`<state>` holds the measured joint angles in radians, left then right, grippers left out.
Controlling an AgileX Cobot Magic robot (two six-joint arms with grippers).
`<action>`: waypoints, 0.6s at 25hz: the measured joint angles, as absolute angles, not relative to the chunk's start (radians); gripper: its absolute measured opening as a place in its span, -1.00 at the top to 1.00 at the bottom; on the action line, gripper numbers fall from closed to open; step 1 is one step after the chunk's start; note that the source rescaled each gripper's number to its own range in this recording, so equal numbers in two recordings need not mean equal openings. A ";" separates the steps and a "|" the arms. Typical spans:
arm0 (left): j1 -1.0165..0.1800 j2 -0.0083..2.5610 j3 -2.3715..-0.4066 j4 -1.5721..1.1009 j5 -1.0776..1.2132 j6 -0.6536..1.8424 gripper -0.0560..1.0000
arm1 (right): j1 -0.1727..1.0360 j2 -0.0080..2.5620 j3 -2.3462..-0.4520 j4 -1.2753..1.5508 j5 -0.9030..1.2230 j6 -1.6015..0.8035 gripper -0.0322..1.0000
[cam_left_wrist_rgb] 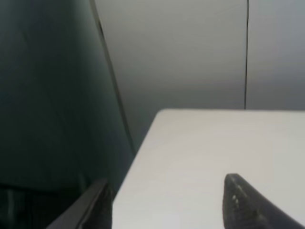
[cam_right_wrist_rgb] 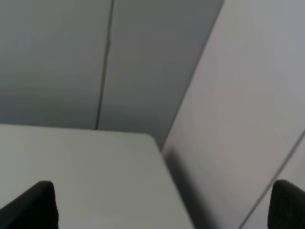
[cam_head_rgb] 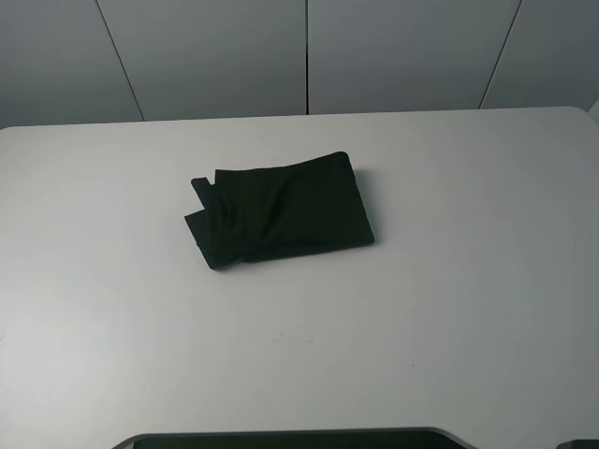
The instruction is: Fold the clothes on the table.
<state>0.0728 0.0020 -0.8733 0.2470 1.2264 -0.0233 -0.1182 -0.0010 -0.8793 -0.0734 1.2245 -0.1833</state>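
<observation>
The T-shirt [cam_head_rgb: 279, 217] lies folded into a compact, roughly rectangular bundle on the worktop [cam_head_rgb: 449, 309], a little left of the middle and nearer the far edge than the near one in the high view. It rests slightly askew, its right end higher in that view than its left. Only plain black cloth shows; no print is visible. The right side of the bundle is a smooth folded edge, while the left side is uneven, with layers stepping out and a small flap poking up at the upper left corner. Soft creases run across the left half. Nothing touches the shirt, and neither arm reaches into the high view.

The white worktop spreads wide on every side of the bundle, with a few tiny dark specks near the front. Behind it stand grey wall panels [cam_head_rgb: 215, 56] divided by dark seams. A dark curved edge [cam_head_rgb: 290, 438] shows at the very bottom of the high view.

The left gripper [cam_left_wrist_rgb: 167, 205] hangs over a corner of the worktop near the wall, its two dark fingers [cam_left_wrist_rgb: 248, 205] spread apart with nothing between them. The right gripper [cam_right_wrist_rgb: 162, 205] sits by another worktop corner, its fingers [cam_right_wrist_rgb: 33, 207] parted very wide at the picture's edges, released and empty.
</observation>
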 joint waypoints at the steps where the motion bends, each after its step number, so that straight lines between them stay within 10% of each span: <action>1: 0.065 0.002 -0.831 0.228 1.226 -0.026 -0.37 | -0.118 -0.001 -0.844 -0.036 1.224 -0.182 -0.91; 15: -0.013 -0.001 -0.560 0.143 1.196 -0.100 -0.73 | -0.118 0.003 -0.515 0.092 1.107 -0.175 -0.99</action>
